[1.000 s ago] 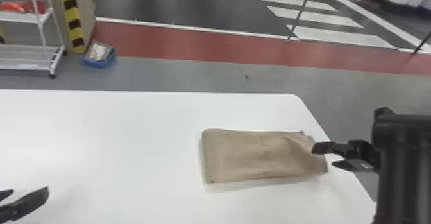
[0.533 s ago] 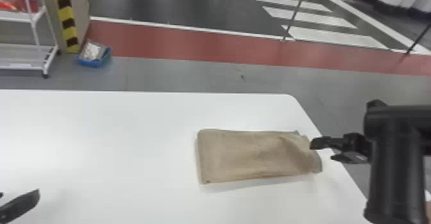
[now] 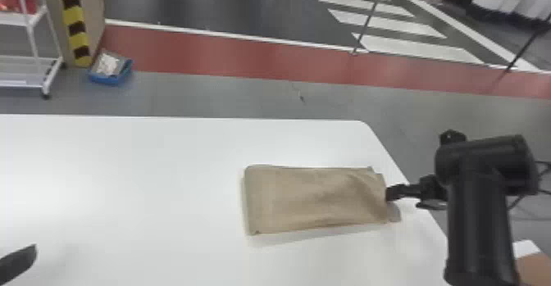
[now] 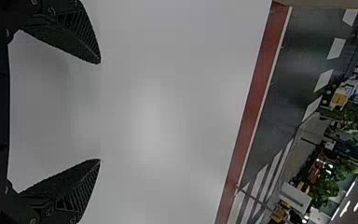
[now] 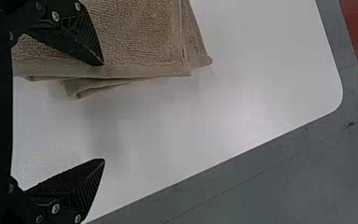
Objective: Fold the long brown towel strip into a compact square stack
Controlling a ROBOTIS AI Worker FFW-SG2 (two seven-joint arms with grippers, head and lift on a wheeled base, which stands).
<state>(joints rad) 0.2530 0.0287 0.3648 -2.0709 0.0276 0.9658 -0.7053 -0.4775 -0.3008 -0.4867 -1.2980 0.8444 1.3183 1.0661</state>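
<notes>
Brown folded terry towel (image 3: pixel 315 199), one, near the right edge of one white round-cornered table (image 3: pixel 123 182). Black, two-fingered, spread wide: one right gripper (image 3: pixel 402 199) at the towel's end, one left gripper (image 3: pixel 18 262) over the table.

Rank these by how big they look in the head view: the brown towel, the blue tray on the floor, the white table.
1. White table
2. Brown towel
3. Blue tray, which also lies farther from the camera
</notes>
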